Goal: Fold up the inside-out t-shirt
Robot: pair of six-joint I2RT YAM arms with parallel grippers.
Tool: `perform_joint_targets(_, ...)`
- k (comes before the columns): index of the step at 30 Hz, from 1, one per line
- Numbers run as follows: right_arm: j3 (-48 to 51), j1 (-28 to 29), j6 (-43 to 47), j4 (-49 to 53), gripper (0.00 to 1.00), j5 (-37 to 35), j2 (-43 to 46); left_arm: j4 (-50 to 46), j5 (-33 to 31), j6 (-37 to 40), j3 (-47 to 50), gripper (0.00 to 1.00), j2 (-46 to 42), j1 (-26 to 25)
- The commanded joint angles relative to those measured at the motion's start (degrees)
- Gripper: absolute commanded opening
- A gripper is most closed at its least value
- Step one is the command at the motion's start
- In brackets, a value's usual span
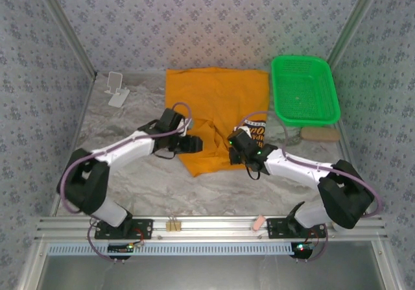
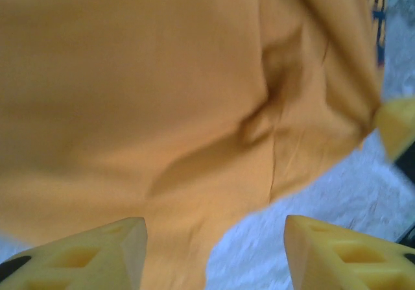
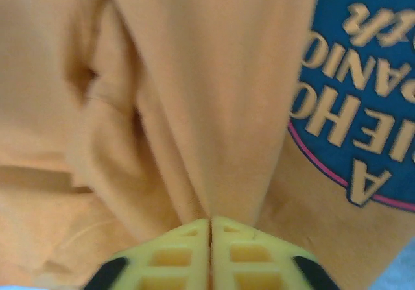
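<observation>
Bottom of the top view: a metal rail (image 1: 214,225) carries both arm bases, with a pair of small clips (image 1: 173,225) on it left of centre.

The left gripper (image 1: 189,145) sits at centre frame, at the lower left edge of the t-shirt (image 1: 214,95). In the left wrist view its yellow fingers (image 2: 84,254) stand apart, so the jaws are open and grip nothing. The shirt's loose edge lies across the gap and beyond it.

The right gripper (image 1: 232,141) sits just right of centre. In the right wrist view both fingers press together at bottom centre, and a raised ridge of orange fabric runs straight into the seam between them — the gripper is closed on the t-shirt. The dark blue print (image 3: 363,108) with orange lettering lies at the upper right of that view, beside the pinched ridge.

The t-shirt lies on the marbled table (image 1: 130,180) at centre frame. Its near part narrows to a point at lower centre, and its far part lies flat up to the back wall.

At the far end, a green basket (image 1: 305,89) at upper right is just beside the shirt's right edge. A white stand (image 1: 117,89) at upper left is well apart from the shirt.
</observation>
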State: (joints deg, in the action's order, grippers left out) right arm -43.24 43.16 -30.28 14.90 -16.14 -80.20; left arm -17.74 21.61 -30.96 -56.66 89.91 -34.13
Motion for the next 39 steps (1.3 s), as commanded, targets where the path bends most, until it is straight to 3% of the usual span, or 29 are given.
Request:
perform_joint_targets(1,-5.1,-0.1,-4.7,8.7,0.31,-5.9,-1.8,3.8,-0.6,-0.9,-9.3,0.61,6.8,-1.0)
perform_joint_targets(2,-7.1,0.0,-3.4,9.0,0.38,-5.9,-1.8,2.5,-1.7,-1.4,-12.4,0.62,9.7,-1.3)
perform_joint_targets(5,-9.2,-2.0,1.0,2.4,0.46,-0.9,-1.5,-2.1,-6.5,-2.7,-18.9,0.62,15.2,-1.2)
perform_joint_targets(10,-12.2,-7.6,6.5,-6.9,0.51,10.5,-9.5,-4.1,-10.5,-5.1,-22.4,0.58,21.7,-0.1)
perform_joint_targets(12,-13.6,-8.3,8.6,-8.7,0.51,12.7,-13.2,-3.8,-10.3,-6.6,-22.8,0.52,23.9,0.1)
perform_joint_targets(16,-13.7,-7.2,8.6,-10.8,0.51,8.7,-17.6,-1.4,-8.1,-7.4,-21.2,0.26,23.9,0.0)
perform_joint_targets(17,-13.3,-6.9,8.4,-11.2,0.48,7.7,-18.2,-0.8,-8.3,-6.9,-20.5,0.19,23.3,0.0)
perform_joint_targets(18,-13.3,-6.9,8.0,-11.1,0.38,7.1,-18.6,-0.9,-8.4,-6.4,-19.9,0.12,22.6,0.2)
perform_joint_targets(19,-13.7,-7.1,7.3,-10.3,0.19,6.3,-18.8,-1.1,-8.4,-5.7,-19.1,0.05,21.5,0.3)
perform_joint_targets(20,-14.2,-7.3,6.2,-8.4,0.07,5.0,-18.0,-1.3,-7.7,-4.4,-18.0,0.00,20.0,0.5)
perform_joint_targets(23,-18.6,-7.3,4.5,2.5,0.02,4.5,-11.7,-4.7,-3.9,2.4,-13.7,0.00,12.8,0.8)
perform_joint_targets(27,-18.5,-7.9,6.0,6.8,0.05,11.8,-4.6,-9.4,1.2,9.1,-3.9,0.00,2.3,1.5)
perform_joint_targets(33,-11.8,-13.5,3.7,4.0,0.12,14.0,-10.0,-6.7,9.9,10.7,5.2,0.00,-2.9,1.6)
perform_joint_targets(39,-11.5,-10.8,6.3,4.4,0.35,13.8,-6.4,-5.0,7.3,11.9,2.6,0.33,-3.9,1.3)
